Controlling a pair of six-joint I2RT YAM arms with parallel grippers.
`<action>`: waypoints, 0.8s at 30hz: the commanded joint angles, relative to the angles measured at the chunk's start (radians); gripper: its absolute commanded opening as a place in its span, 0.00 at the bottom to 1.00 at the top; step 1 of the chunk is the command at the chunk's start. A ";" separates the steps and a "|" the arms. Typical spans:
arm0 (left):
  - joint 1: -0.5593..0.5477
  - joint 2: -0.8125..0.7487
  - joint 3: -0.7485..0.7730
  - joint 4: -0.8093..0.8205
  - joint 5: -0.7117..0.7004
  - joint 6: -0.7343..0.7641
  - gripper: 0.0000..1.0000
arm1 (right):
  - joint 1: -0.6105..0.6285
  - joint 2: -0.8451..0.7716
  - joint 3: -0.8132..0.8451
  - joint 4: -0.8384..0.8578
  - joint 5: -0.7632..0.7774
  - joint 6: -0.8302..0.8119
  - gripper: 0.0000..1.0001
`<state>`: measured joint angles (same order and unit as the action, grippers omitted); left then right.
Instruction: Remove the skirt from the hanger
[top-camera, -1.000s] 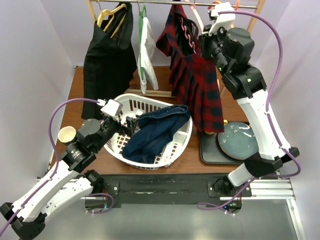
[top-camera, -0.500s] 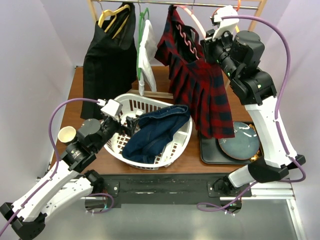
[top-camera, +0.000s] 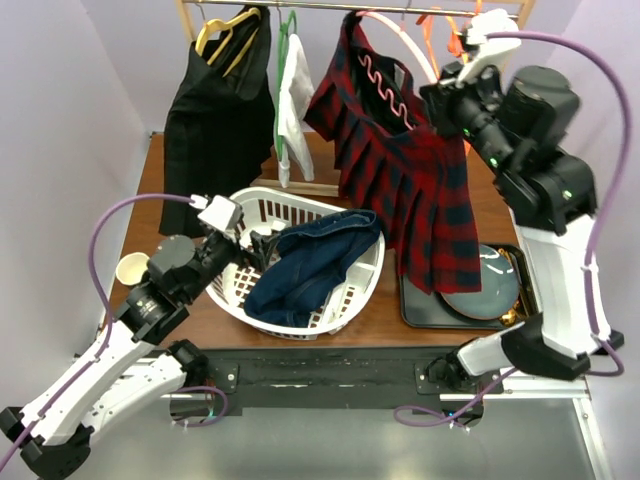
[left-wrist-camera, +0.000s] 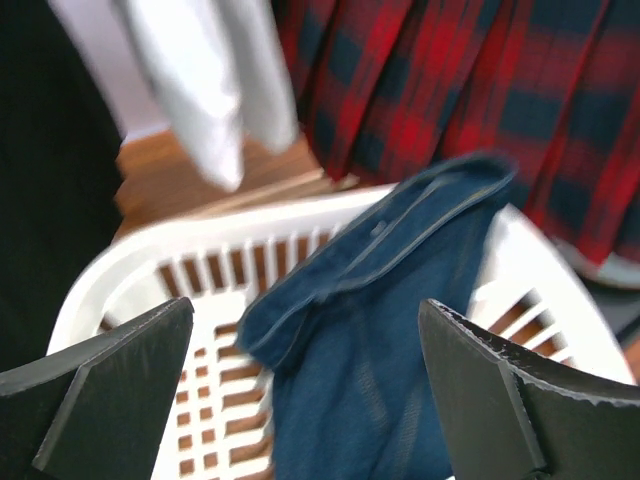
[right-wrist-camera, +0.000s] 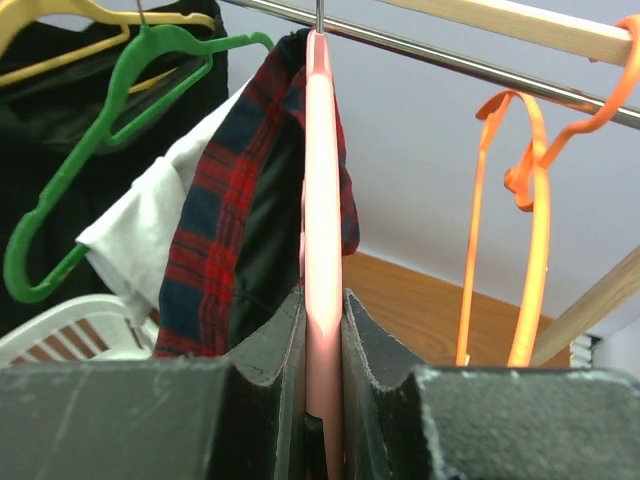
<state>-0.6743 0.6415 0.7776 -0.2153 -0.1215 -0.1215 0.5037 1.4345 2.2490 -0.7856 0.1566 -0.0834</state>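
Observation:
A red and navy plaid skirt (top-camera: 410, 190) hangs from a pink hanger (top-camera: 418, 45) whose hook is on the metal rail (top-camera: 400, 8). My right gripper (top-camera: 447, 100) is shut on the hanger's lower end, high at the right. In the right wrist view the pink hanger (right-wrist-camera: 322, 250) runs straight up from between the jaws to the rail, with the skirt (right-wrist-camera: 215, 230) draped on its left side. My left gripper (top-camera: 258, 248) hovers open over the laundry basket, apart from the skirt. In the left wrist view its fingers (left-wrist-camera: 110, 380) are spread wide with nothing between them, and the skirt (left-wrist-camera: 480, 100) hangs behind.
A white laundry basket (top-camera: 290, 200) holds a blue garment (top-camera: 315, 260). On the rail hang a black garment (top-camera: 215, 110), a white garment (top-camera: 295, 100) on a green hanger (right-wrist-camera: 100, 130), and orange hangers (right-wrist-camera: 530, 200). A tray (top-camera: 440, 310) with a grey plate (top-camera: 490, 285) lies right; a paper cup (top-camera: 133, 268) stands left.
My right arm has risen and swung to the right with the pink hanger in its grip. The skirt has swung right, its hem now over the tray. The left arm has just begun to rise slightly.

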 joint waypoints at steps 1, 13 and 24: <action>0.004 0.036 0.178 0.077 0.117 -0.072 1.00 | 0.001 -0.129 0.041 0.181 -0.018 0.115 0.00; -0.005 0.236 0.371 0.290 0.399 -0.283 0.99 | 0.001 -0.233 -0.022 0.301 -0.023 0.439 0.00; -0.022 0.296 0.411 0.291 0.367 -0.257 0.99 | 0.002 -0.287 -0.083 0.341 -0.110 0.519 0.00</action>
<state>-0.6861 0.9237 1.1309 0.0422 0.2386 -0.3836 0.5037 1.2255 2.1662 -0.7849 0.1078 0.3553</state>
